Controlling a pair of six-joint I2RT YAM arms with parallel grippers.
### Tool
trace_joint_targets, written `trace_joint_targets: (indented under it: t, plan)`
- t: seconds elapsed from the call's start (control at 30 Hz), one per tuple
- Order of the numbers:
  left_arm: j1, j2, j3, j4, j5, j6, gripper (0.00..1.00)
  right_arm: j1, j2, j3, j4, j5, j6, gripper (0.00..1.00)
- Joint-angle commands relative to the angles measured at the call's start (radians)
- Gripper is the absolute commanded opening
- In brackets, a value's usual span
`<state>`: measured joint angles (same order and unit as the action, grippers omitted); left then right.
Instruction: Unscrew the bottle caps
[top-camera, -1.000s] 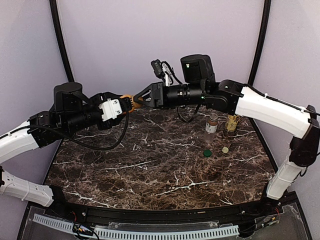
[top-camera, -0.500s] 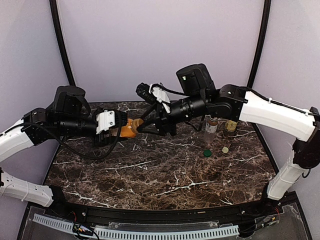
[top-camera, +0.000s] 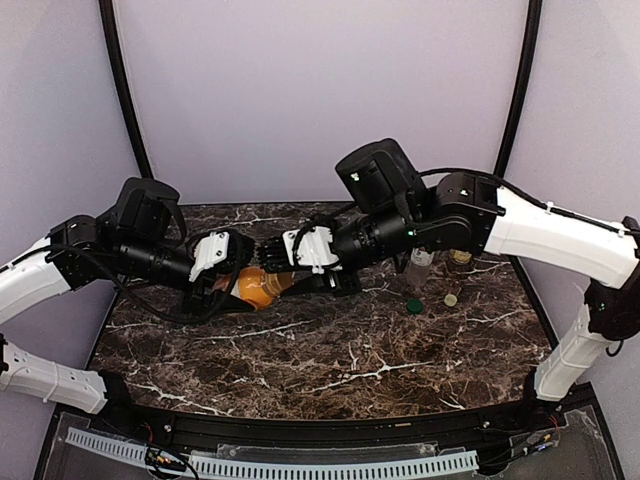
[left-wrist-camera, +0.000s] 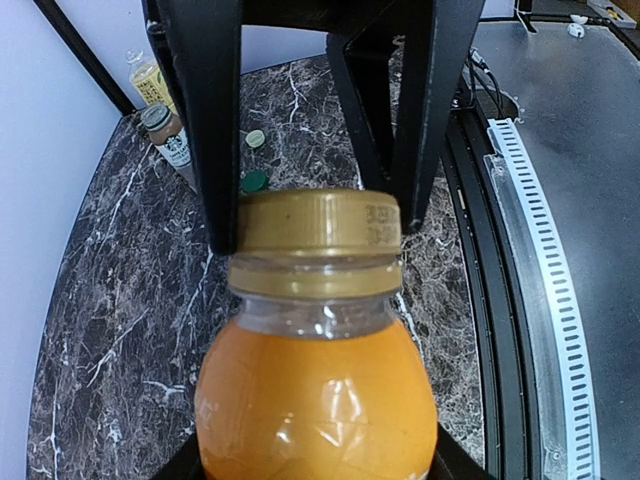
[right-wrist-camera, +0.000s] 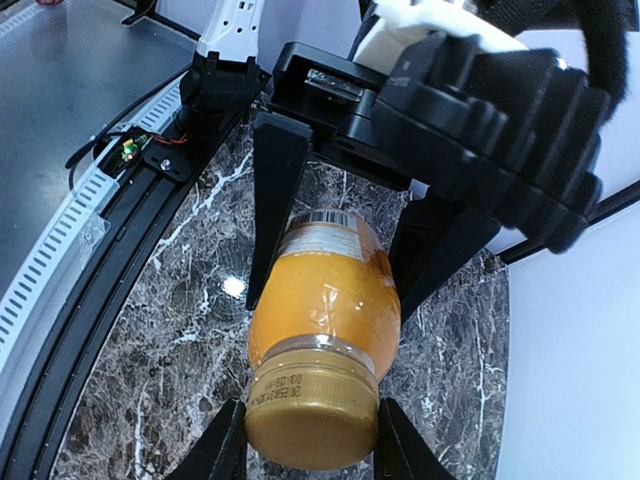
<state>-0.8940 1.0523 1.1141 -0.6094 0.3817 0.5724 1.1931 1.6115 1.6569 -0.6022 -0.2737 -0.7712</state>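
orange juice bottle (left-wrist-camera: 315, 400) centre | gold cap (left-wrist-camera: 320, 235) on, pinched by right gripper (left-wrist-camera: 318, 225) | tea bottle (left-wrist-camera: 148, 80), labelled bottle (left-wrist-camera: 170, 135), green cap (left-wrist-camera: 253, 181), cream cap (left-wrist-camera: 256, 139) beyond on worktop (left-wrist-camera: 110, 300)

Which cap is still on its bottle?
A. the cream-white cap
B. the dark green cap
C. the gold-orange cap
C: the gold-orange cap sits on the neck of the orange juice bottle, gripped by the right gripper, while the green cap and the cream-white cap lie loose on the table.
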Motion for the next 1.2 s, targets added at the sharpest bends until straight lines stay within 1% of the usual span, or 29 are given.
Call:
trace_joint_targets:
  t: [0.0, 0.03, 0.07, 0.17, 0.2, 0.23, 0.27, 0.4, 0.43, 0.53, 0.63, 0.73, 0.83, 0.87, 0.93, 1.03, 1.17]
  plan:
    - [-0.018, 0.009, 0.042, 0.078, 0.144, -0.030, 0.24, 0.039, 0.017, 0.012, 0.128, 0.092, -0.144, 0.00]
    - [-0.019, 0.007, 0.041, 0.077, 0.144, -0.029, 0.24, 0.041, 0.015, 0.005, 0.137, 0.101, -0.145, 0.00]
    - [-0.018, 0.006, 0.041, 0.078, 0.144, -0.028, 0.24, 0.043, 0.011, -0.004, 0.152, 0.111, -0.142, 0.06]
    - [-0.018, 0.001, 0.038, 0.079, 0.142, -0.025, 0.24, 0.046, -0.013, -0.047, 0.216, 0.122, -0.119, 0.51]
    - [-0.019, 0.001, 0.037, 0.079, 0.140, -0.024, 0.24, 0.045, -0.026, -0.067, 0.244, 0.123, -0.108, 0.63]
    - [-0.018, -0.003, 0.035, 0.078, 0.137, -0.020, 0.23, 0.046, -0.038, -0.085, 0.269, 0.123, -0.095, 0.71]
    - [-0.018, -0.005, 0.033, 0.078, 0.128, -0.017, 0.23, 0.046, -0.053, -0.103, 0.295, 0.127, -0.080, 0.77]
    - [-0.015, -0.020, 0.021, 0.081, 0.077, 0.003, 0.22, 0.045, -0.126, -0.174, 0.366, 0.130, -0.014, 0.96]
    - [-0.015, -0.022, 0.017, 0.087, 0.056, 0.006, 0.21, 0.044, -0.144, -0.192, 0.376, 0.124, 0.007, 0.98]
    - [-0.016, -0.029, 0.007, 0.118, 0.006, 0.007, 0.21, 0.042, -0.202, -0.242, 0.396, 0.096, 0.091, 0.99]
    - [-0.016, -0.036, -0.015, 0.191, -0.097, 0.013, 0.20, 0.023, -0.238, -0.260, 0.415, 0.074, 0.265, 0.99]
    - [-0.016, -0.039, -0.036, 0.255, -0.192, 0.045, 0.20, -0.032, -0.225, -0.223, 0.428, 0.084, 0.615, 0.99]
    - [-0.015, -0.034, -0.050, 0.331, -0.313, 0.078, 0.20, -0.093, -0.169, -0.163, 0.406, 0.139, 1.017, 0.99]
    - [-0.016, -0.031, -0.059, 0.357, -0.336, 0.096, 0.19, -0.110, -0.151, -0.141, 0.386, 0.147, 1.128, 0.99]
    - [-0.016, -0.029, -0.069, 0.391, -0.397, 0.121, 0.19, -0.136, -0.122, -0.126, 0.369, 0.132, 1.282, 0.99]
    - [-0.017, -0.030, -0.075, 0.406, -0.428, 0.143, 0.19, -0.141, -0.085, -0.088, 0.369, 0.072, 1.357, 0.98]
    - [-0.018, -0.034, -0.082, 0.412, -0.442, 0.150, 0.19, -0.139, -0.031, -0.006, 0.299, 0.056, 1.362, 0.98]
